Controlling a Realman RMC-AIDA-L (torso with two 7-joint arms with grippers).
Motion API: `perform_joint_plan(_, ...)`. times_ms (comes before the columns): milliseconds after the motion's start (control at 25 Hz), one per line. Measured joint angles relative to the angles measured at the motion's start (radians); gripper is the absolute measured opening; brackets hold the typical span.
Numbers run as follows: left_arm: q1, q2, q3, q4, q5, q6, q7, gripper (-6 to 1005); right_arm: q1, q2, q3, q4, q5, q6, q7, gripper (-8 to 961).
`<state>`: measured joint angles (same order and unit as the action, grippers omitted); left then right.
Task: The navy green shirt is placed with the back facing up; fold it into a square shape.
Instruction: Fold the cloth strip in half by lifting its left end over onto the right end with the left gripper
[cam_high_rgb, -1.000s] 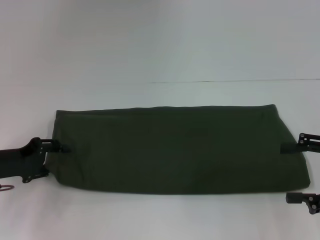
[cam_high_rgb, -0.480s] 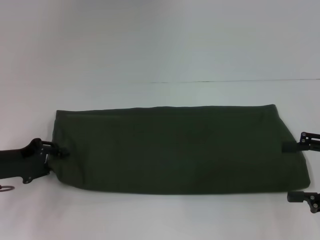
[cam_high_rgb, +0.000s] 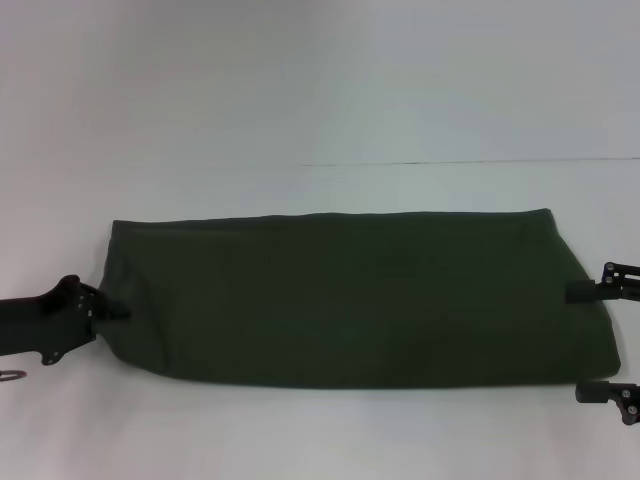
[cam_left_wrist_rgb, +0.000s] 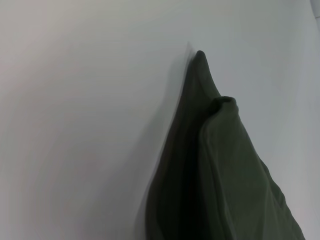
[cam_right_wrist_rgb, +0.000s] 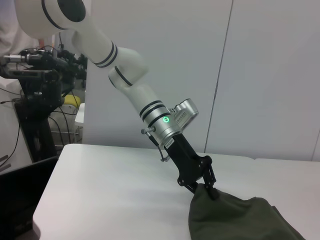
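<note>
Head view: left hand (cam_high_rgb: 112, 309) pinches the shirt (cam_high_rgb: 350, 295); right hand (cam_high_rgb: 592, 340) gapes empty. Thin pinch, so cloth may slip out.

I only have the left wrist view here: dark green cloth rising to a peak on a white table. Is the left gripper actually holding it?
Observer: Yes, the left gripper is pinching the shirt at its left end.
Operator: How is the shirt lying?
Observer: Folded into one long band across the table.
Operator: And the right gripper?
Observer: The right gripper is open at the shirt's right end, one finger above the cloth edge.
</note>
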<state>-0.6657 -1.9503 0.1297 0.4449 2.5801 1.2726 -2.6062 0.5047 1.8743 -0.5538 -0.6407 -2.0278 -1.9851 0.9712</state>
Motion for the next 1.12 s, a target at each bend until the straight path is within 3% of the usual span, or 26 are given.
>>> perform_joint_plan(120,0.0,0.0,0.0,0.0,0.0,-0.001,0.0,90,0.0,0.0,0.0,-0.002,0.0,0.0,0.001,931)
perform_joint_plan(1120,-0.001,0.004,-0.007,0.002,-0.013,-0.004,0.025,43,-0.004,0.006,0.0,-0.005,0.0,0.0,0.001,930)
